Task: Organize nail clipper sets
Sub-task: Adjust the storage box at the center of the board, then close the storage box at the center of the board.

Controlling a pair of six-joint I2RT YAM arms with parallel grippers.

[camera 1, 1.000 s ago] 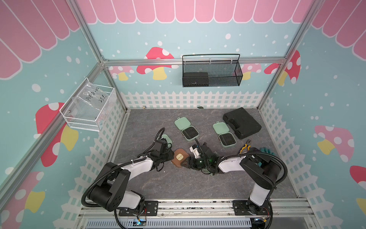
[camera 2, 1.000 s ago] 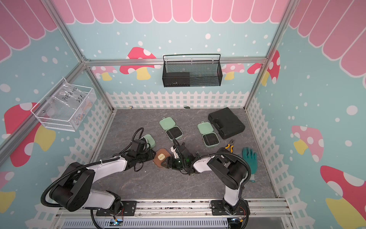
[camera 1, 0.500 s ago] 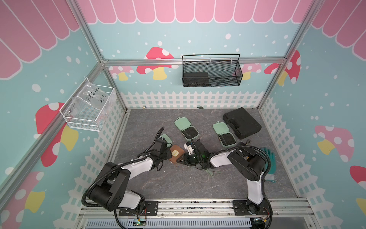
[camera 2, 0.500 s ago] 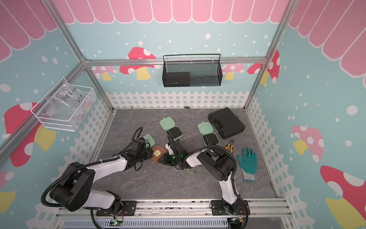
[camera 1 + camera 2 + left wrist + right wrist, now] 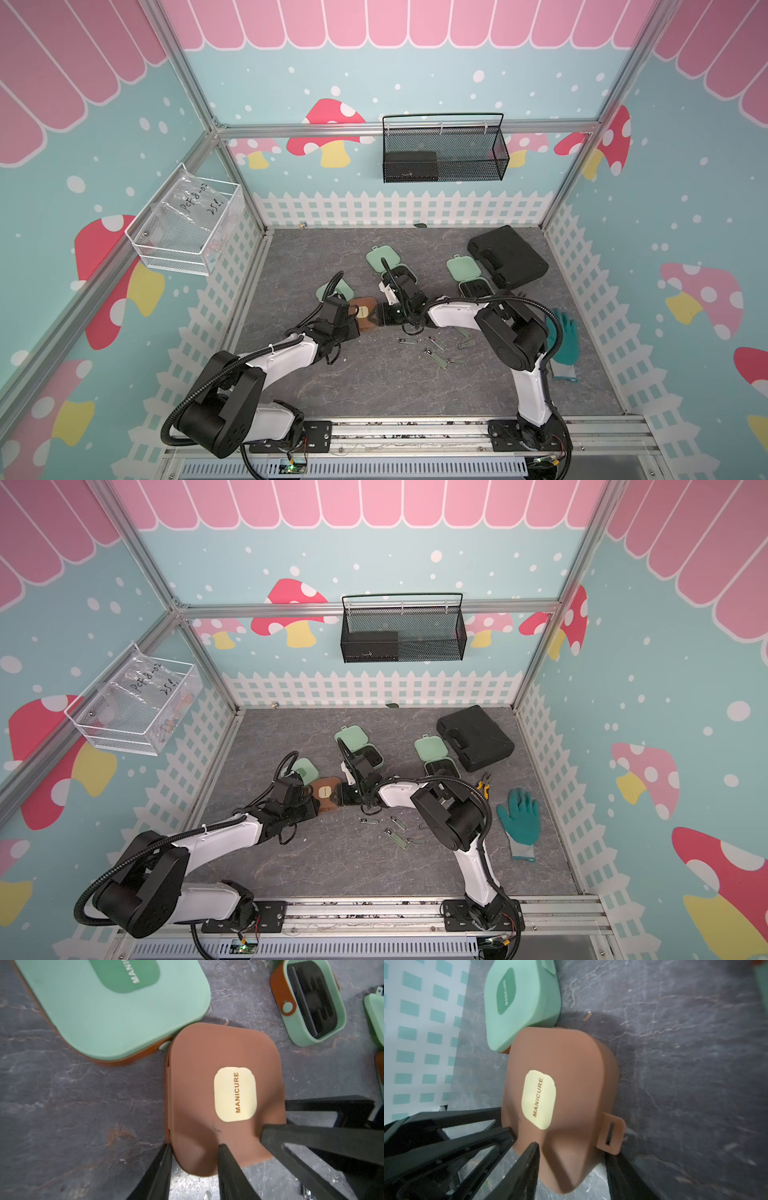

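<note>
The brown case (image 5: 363, 318) (image 5: 207, 1084) lies shut on the grey floor, touching a shut mint case (image 5: 334, 289) (image 5: 114, 1012). My left gripper (image 5: 195, 1146) (image 5: 352, 322) is shut on one corner of the brown case. My right gripper (image 5: 572, 1151) (image 5: 384, 316) straddles the opposite corner by the latch tab; contact is unclear. Two more mint cases (image 5: 384, 259) (image 5: 463, 268) lie open behind, black inserts showing. Several loose metal clippers (image 5: 432, 353) are scattered in front of the right arm.
A large black tool case (image 5: 507, 257) sits at the back right. Yellow-handled pliers (image 5: 484, 781) and a teal glove (image 5: 519, 816) lie by the right fence. A black wire basket (image 5: 444, 153) and a clear bin (image 5: 187, 224) hang on the walls.
The right arm's elbow has swung left and its gripper has shifted along the brown case. The case has slid slightly left. The left arm has hardly moved.
</note>
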